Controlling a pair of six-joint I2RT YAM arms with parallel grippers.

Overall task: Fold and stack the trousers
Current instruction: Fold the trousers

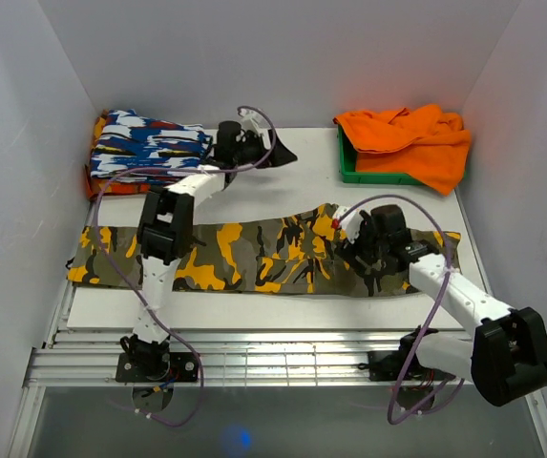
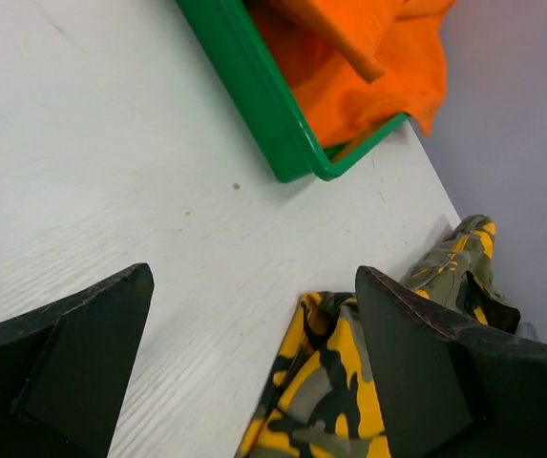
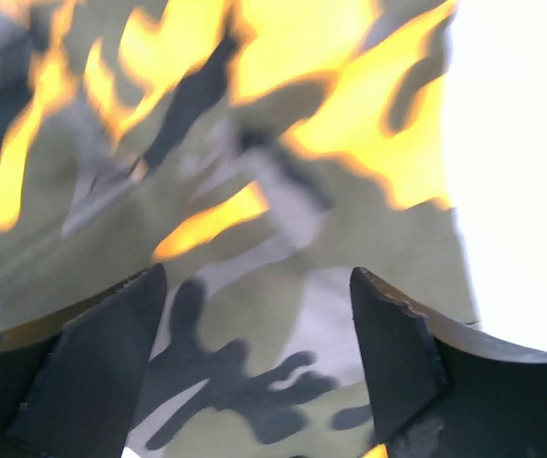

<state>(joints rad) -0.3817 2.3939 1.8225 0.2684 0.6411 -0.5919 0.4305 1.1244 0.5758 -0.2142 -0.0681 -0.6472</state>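
Note:
The camouflage trousers [image 1: 244, 253] lie stretched flat from left to right across the white table, olive-grey with black and orange-yellow blotches. My left gripper [image 1: 259, 143] hangs open above the back of the table, behind the trousers, with nothing between its fingers. In the left wrist view the left gripper [image 2: 254, 324] frames bare table and one corner of the trousers [image 2: 335, 382]. My right gripper [image 1: 347, 243] is over the right part of the trousers. In the right wrist view the right gripper [image 3: 259, 315] stands open just above the cloth [image 3: 254, 143], gripping none of it.
A blue-white-red folded garment [image 1: 149, 148] rests at the back left. A green bin [image 1: 349, 167] holding orange cloth [image 1: 411, 138] stands at the back right; the left wrist view shows the bin [image 2: 254, 86] and the cloth [image 2: 368, 67]. White walls close in three sides.

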